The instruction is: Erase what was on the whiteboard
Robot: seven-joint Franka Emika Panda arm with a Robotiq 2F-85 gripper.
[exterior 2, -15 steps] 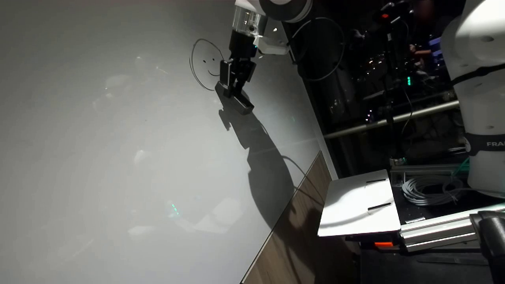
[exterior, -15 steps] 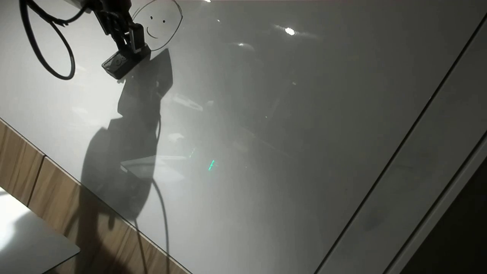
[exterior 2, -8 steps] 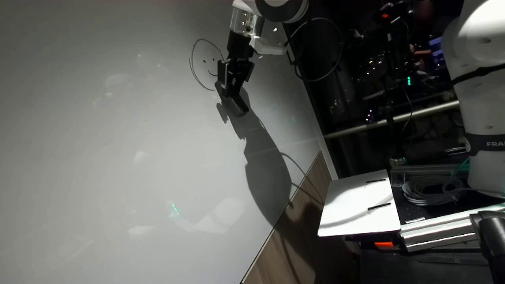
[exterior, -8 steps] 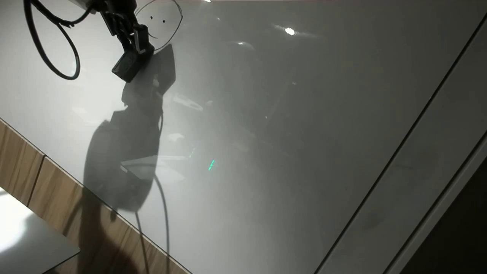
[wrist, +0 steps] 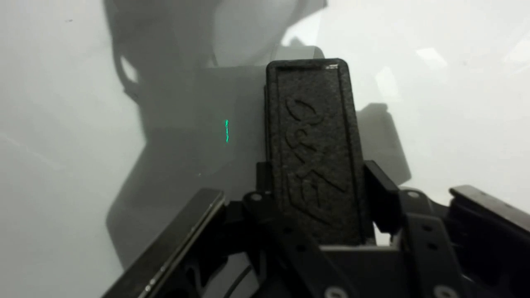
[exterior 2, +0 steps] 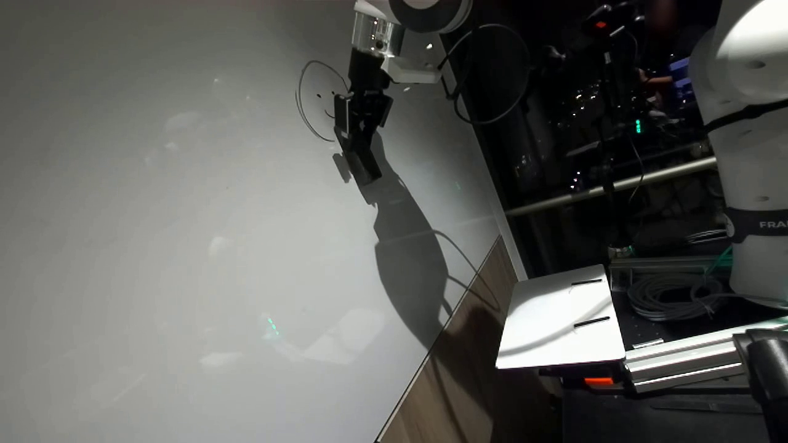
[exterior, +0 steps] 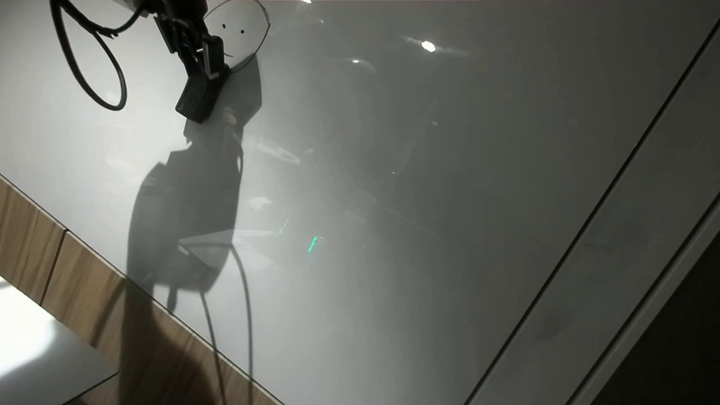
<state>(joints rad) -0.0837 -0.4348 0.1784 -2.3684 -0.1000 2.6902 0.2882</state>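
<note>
The whiteboard (exterior: 450, 197) is the large glossy pale-grey panel, and it also fills much of an exterior view (exterior 2: 184, 215) and the wrist view (wrist: 62, 103). A thin black smiley face (exterior: 242, 31) is drawn on it; it also shows in an exterior view (exterior 2: 319, 95), partly hidden by the gripper. My gripper (exterior 2: 360, 126) is shut on a dark block-shaped eraser (exterior 2: 363, 165) beside the face's lower edge. In the wrist view, the two fingers (wrist: 316, 182) press the long sides of the eraser (wrist: 312, 132). I cannot tell whether the eraser touches the board.
A wood-grain strip (exterior: 163, 343) borders the board's edge. A white plate (exterior 2: 560, 332) stands beside the robot base (exterior 2: 760, 246). A black cable loop (exterior: 84, 67) hangs from the arm. The arm's shadow (exterior 2: 409, 264) falls across the board.
The gripper and eraser have shifted slightly toward the drawn face, and the eraser has turned a little. More of the smile is now covered in both exterior views.
</note>
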